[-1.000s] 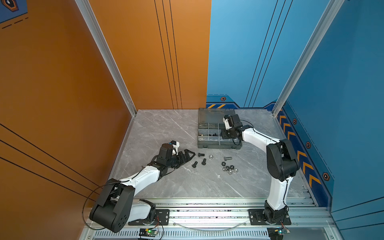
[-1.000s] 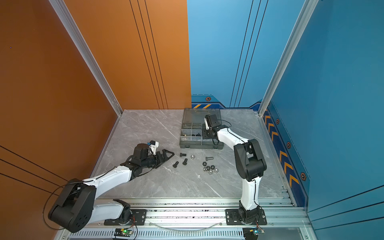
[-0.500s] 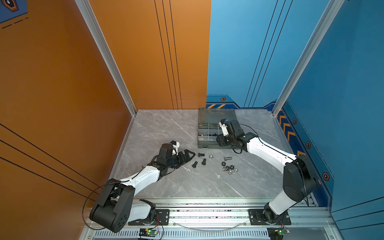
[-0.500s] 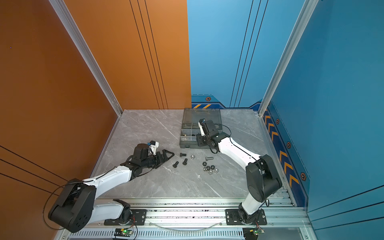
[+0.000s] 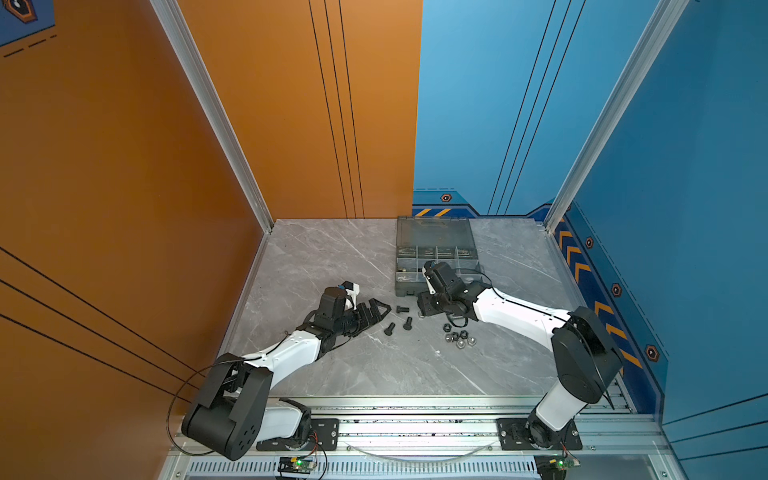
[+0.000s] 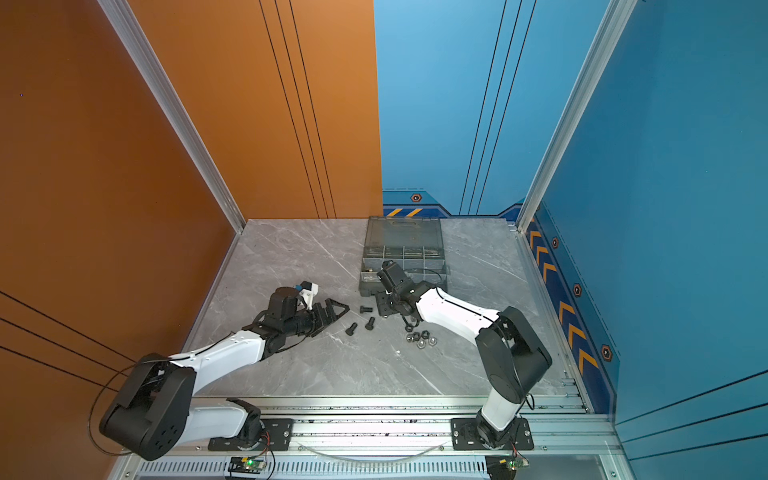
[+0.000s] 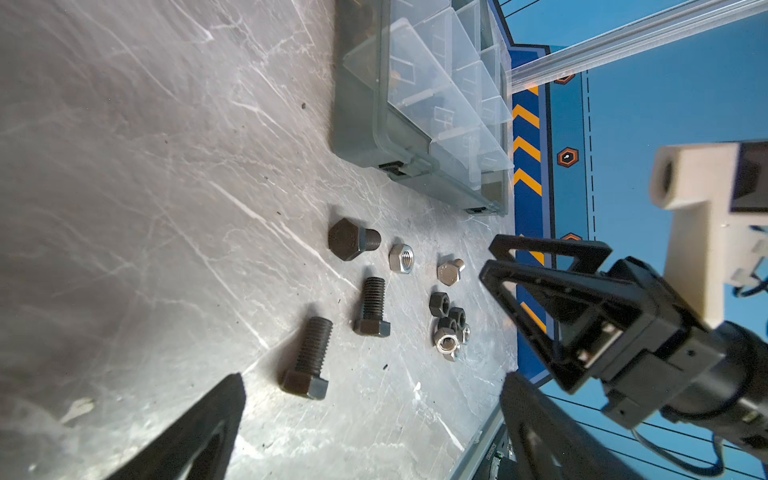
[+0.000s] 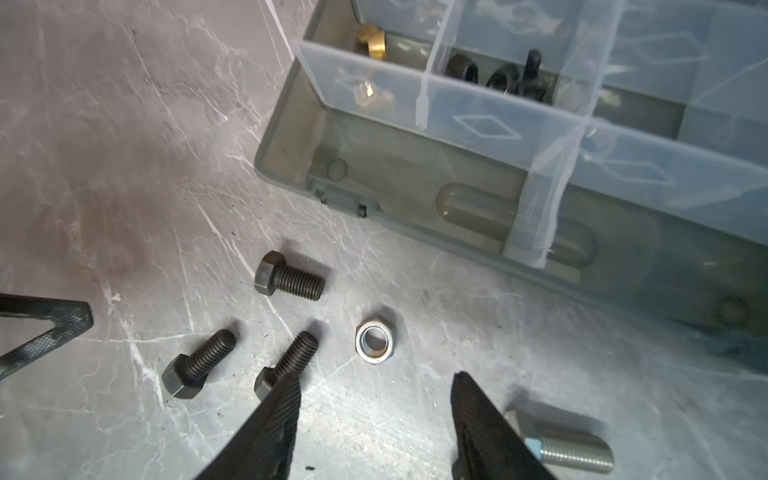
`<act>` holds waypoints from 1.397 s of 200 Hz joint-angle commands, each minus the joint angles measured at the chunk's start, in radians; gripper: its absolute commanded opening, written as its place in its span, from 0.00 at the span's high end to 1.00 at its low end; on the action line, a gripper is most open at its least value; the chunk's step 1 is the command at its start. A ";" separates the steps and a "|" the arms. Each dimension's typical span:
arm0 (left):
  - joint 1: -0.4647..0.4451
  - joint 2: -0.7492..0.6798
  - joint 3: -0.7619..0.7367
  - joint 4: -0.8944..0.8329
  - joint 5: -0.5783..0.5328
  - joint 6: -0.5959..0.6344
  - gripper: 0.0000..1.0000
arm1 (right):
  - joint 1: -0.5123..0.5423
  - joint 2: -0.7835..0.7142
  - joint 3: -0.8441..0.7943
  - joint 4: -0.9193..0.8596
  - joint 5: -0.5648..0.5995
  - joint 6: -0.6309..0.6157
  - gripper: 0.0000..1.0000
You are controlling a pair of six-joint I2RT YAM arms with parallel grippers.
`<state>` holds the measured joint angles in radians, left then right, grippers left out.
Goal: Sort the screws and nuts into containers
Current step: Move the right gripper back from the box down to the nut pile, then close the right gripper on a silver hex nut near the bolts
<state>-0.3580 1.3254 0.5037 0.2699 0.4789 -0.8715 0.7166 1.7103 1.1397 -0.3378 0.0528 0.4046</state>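
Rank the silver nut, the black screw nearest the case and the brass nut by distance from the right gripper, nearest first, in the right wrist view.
1. The silver nut, on the table just ahead of the open right gripper.
2. The black screw, on the table just short of the case.
3. The brass nut, inside the case behind a divider.

White arms [image 5: 291, 353] (black joints [image 5: 582, 361])

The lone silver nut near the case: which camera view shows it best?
The right wrist view: the silver nut lies large and sharp, its hole clear, ahead of the open right hand. The left wrist view shows the silver nut smaller, from the side. In both top views I cannot make it out.
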 commanded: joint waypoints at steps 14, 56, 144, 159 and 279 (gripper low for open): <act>0.005 0.012 -0.019 0.018 0.016 0.013 0.02 | 0.038 0.089 0.020 -0.021 0.058 0.068 0.39; 0.009 0.003 -0.027 0.017 0.012 0.012 0.02 | 0.041 0.136 0.047 -0.043 0.058 0.038 0.39; 0.009 0.012 -0.023 0.017 0.010 0.011 0.02 | 0.038 0.204 0.083 -0.052 0.058 0.002 0.41; 0.009 0.013 -0.024 0.018 0.009 0.011 0.02 | 0.034 0.208 0.085 -0.050 0.060 -0.007 0.41; 0.010 0.013 -0.014 0.011 0.011 0.012 0.02 | 0.021 0.268 0.080 -0.030 0.031 -0.029 0.51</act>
<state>-0.3580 1.3392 0.4900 0.2798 0.4789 -0.8719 0.7395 1.9305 1.2179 -0.3569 0.0845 0.3885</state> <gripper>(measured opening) 0.976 0.496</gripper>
